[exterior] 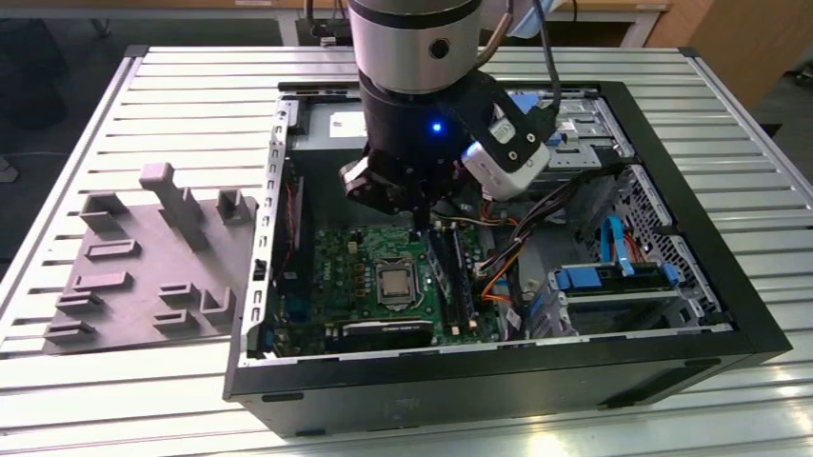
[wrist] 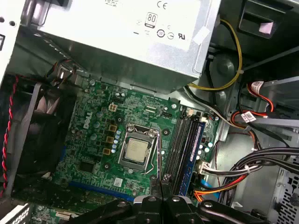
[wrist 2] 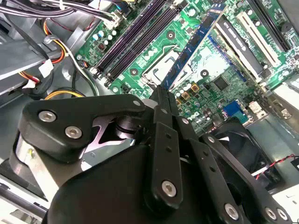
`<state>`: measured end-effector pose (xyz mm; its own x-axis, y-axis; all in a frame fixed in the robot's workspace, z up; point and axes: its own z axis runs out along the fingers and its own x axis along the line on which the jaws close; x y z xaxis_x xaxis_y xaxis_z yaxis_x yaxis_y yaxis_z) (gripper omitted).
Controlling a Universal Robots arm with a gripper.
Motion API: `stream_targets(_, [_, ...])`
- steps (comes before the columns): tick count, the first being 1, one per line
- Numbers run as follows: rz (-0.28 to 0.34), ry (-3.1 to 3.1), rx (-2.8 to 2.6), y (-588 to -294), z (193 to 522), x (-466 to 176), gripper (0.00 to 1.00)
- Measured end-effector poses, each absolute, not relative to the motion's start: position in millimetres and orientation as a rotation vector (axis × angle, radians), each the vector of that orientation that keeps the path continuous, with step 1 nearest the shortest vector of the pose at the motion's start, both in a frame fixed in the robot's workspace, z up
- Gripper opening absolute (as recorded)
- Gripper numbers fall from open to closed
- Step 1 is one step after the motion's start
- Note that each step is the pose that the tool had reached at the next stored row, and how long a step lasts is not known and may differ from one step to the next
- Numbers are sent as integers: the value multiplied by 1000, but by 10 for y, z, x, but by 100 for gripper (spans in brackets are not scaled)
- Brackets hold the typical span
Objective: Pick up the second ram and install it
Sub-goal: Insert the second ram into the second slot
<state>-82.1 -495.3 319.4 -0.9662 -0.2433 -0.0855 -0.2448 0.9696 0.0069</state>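
Judged past the pick-up stage. Holding the second ram (wrist 2: 192, 49) between clenched fingers (wrist 2: 166, 140) of the gripper (wrist 2: 161, 93). Seen in the second wrist view as a thin blue-edged stick with chips, jutting from the fingertips out over the green board (wrist 2: 224, 84). Hanging inside the open computer case (exterior: 508, 381), above the board, near the processor socket (wrist: 138, 151) and just beside the long black slots (wrist: 184, 144). Not touching any slot as far as can be told; hard to judge the gap between stick and board. Looks like one blue-edged stick (wrist: 196, 144) already seated in an outer slot, though not certain. Not yet done, by judgement: lining up with a free slot and pressing home. So roughly halfway: grasped and carried into the case, not installed. Sitting apart on the counter (exterior: 152, 95), beside the case at the exterior view's left: grey plastic block (exterior: 140, 267) with upright posts, nothing dark and stick-like visible on it.
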Motion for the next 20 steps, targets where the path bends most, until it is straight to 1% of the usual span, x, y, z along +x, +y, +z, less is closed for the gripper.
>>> stream_targets(2, [22, 3044, -279, -4953, 3194, -821, 11])
stream_targets(20, [17, 3053, -140, -4953, 3194, -821, 11])
